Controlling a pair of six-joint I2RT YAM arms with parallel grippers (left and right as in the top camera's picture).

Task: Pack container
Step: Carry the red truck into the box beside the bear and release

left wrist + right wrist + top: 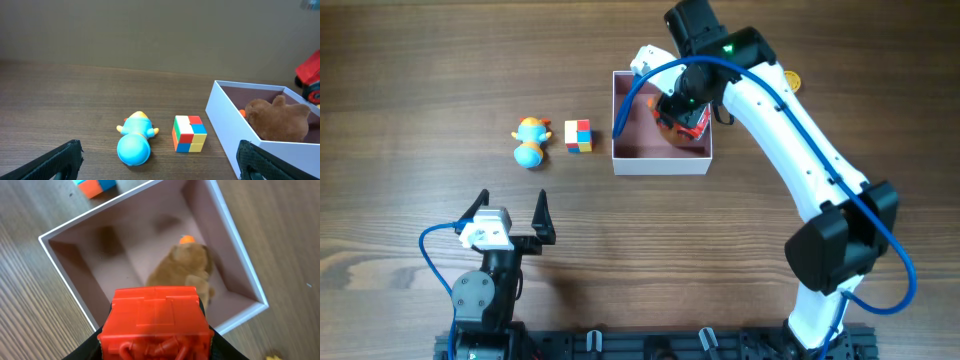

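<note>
1. Square container (660,166), upper centre of the overhead view, sides parallel to the frame edges, open upward; no long axis.
2. Right tool (156,349) pinches a red toy (155,312) over it.
3. Left tool (512,212), lower left, spread.

The right arm (790,130), which runs from the lower right to the top centre of the overhead view, has glossy white tubular links joined by bulky black joint housings. A small green light (727,47) glows on the topmost housing, and a thin blue cable (905,262) loops along the arm. The left arm (480,295), at lower left, is black with a white wrist block (488,228) and a shorter blue lead (422,245). The left claw (512,197) has two matt black, rough-textured fingers (57,161).
</note>
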